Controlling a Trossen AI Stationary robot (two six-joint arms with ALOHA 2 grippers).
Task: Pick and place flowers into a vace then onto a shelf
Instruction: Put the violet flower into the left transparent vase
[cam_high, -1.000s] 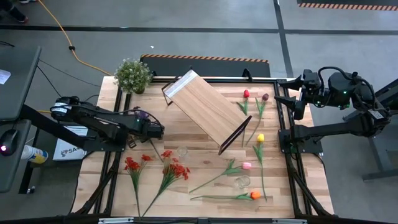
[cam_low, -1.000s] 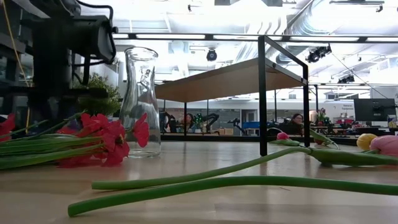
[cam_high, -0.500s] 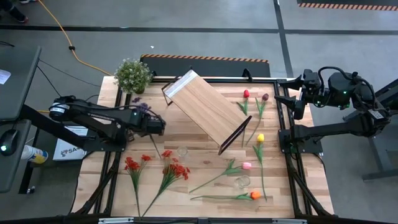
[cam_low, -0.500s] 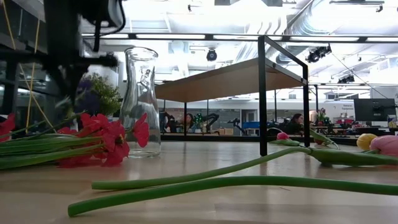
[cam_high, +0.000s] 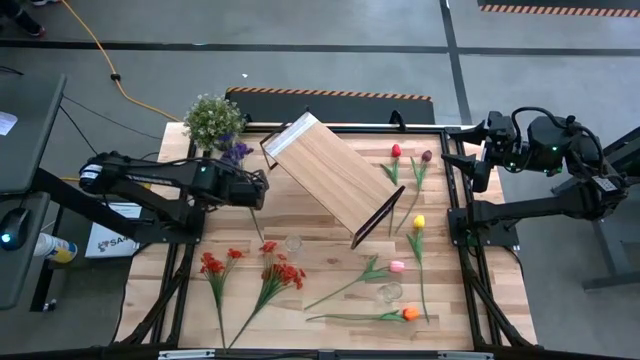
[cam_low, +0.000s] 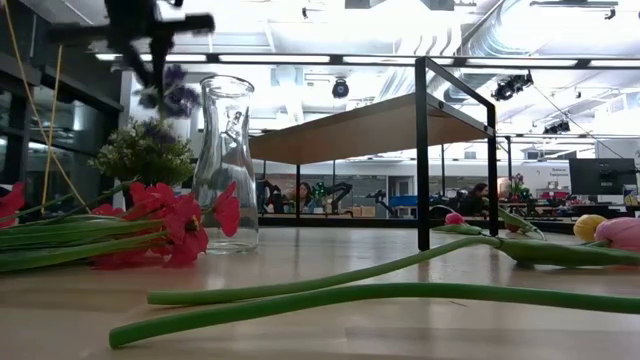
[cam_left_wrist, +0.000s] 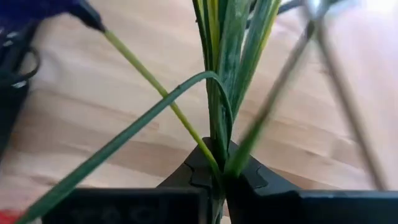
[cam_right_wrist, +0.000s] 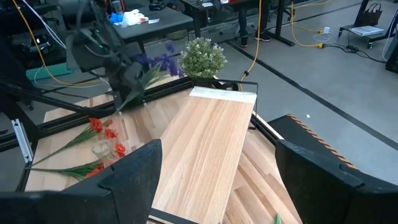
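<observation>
the left gripper (cam_high: 258, 188) is clamping its fingers on the green stems of the purple sprigs (cam_high: 236, 152), holding them in the air over the table's (cam_high: 320, 225) left side, near the shelf's (cam_high: 333, 177) left end. the right gripper (cam_high: 478, 150) is waiting past the table's right edge with its jaws standing wide, gripping nothing. the red sprays (cam_high: 283, 275) are lying near the table's front-left corner and the tulips (cam_high: 419, 223) toward its right edge, with the shelf sitting slantwise mid-table.

Table (cam_high: 330, 235): wood planks, pale, striped grain, low sheen. Shelf (cam_high: 335, 172): smooth light-wood board, thin black metal frame, matt. Vase (cam_low: 226, 165): clear glass, glossy, glints under ceiling lights. Red flower sprays (cam_low: 175, 222): cloth-like petals, matt. Tulip stems (cam_low: 330, 293): smooth green plastic, faint shine. Left gripper (cam_left_wrist: 217, 177): dark matt plastic fingers. Floor (cam_high: 330, 60): grey concrete, dull.
</observation>
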